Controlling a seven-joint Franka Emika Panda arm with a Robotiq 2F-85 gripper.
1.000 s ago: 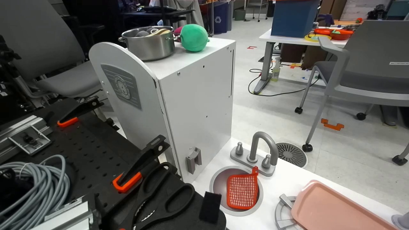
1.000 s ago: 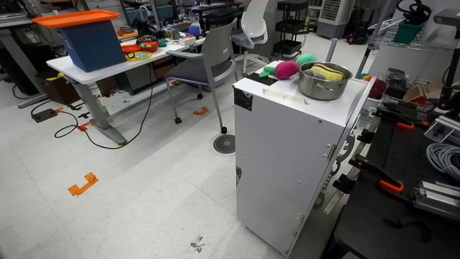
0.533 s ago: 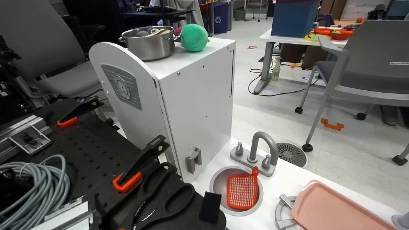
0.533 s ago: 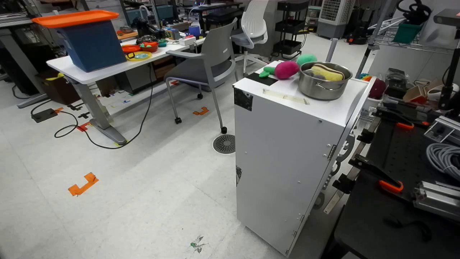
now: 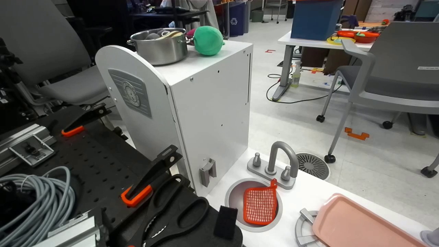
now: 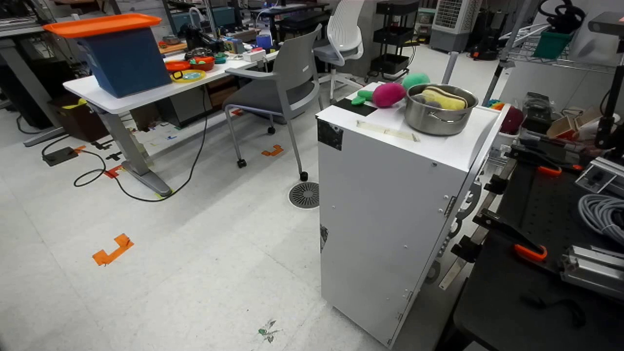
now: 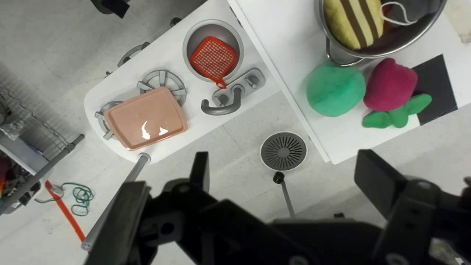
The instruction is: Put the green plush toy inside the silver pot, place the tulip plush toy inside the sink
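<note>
Wrist view, left to right, referenced to silver pot [image 7: 406, 38]: pink tray [image 7: 138, 110] far left; sink [image 7: 224, 33] nearer on left, red checked cloth [image 7: 213, 56] in it; gripper [image 7: 287, 171] along the bottom, jaws spread wide; green plush toy [image 7: 335, 90] outside, just beside pot; striped yellow item [image 7: 351, 24] inside pot; tulip plush toy [image 7: 390, 85] outside, just beside.

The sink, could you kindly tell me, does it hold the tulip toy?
No, the sink holds a red potholder, and the tulip toy lies beside the green ball.
</note>
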